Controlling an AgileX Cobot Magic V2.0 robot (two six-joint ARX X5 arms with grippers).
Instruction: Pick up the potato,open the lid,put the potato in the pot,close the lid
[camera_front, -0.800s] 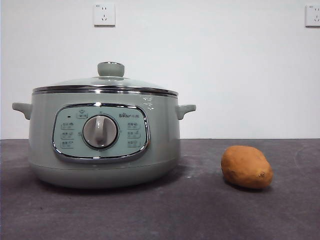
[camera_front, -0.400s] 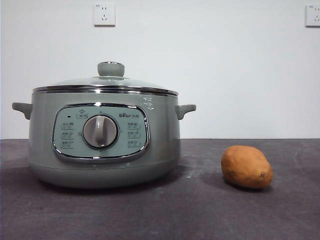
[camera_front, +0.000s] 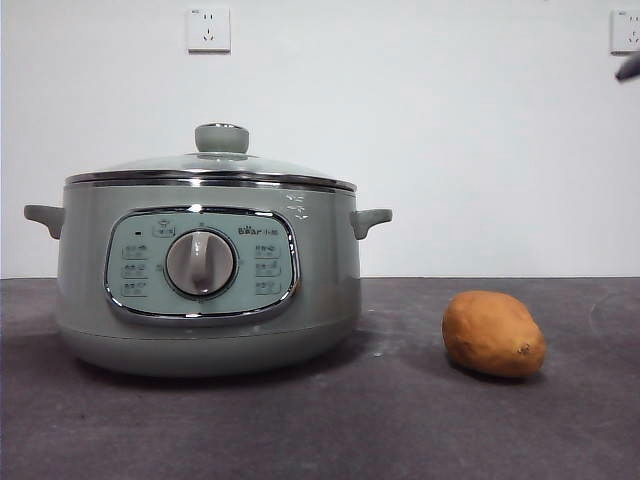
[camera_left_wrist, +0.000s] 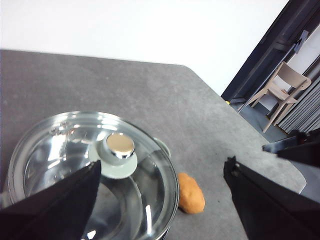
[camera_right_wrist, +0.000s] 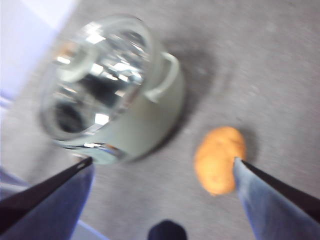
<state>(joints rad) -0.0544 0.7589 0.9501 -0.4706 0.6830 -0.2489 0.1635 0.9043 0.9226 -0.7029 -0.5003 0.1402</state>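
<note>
The sage-green pot stands left of centre on the dark table, with the glass lid closed on it. The orange-brown potato lies on the table to its right, apart from it. My left gripper is open, high above the lid, with the potato beside the pot. My right gripper is open, high above the table, with the potato and pot below it; this view is blurred. A black tip of the right arm shows at the front view's upper right edge.
Two wall sockets sit on the white wall behind. The table's far edge and a chair beyond it show in the left wrist view. Bare dark tabletop lies in front of the pot and potato.
A black arm tip has come into the front view at the upper right edge. The pot, lid and potato have not moved.
</note>
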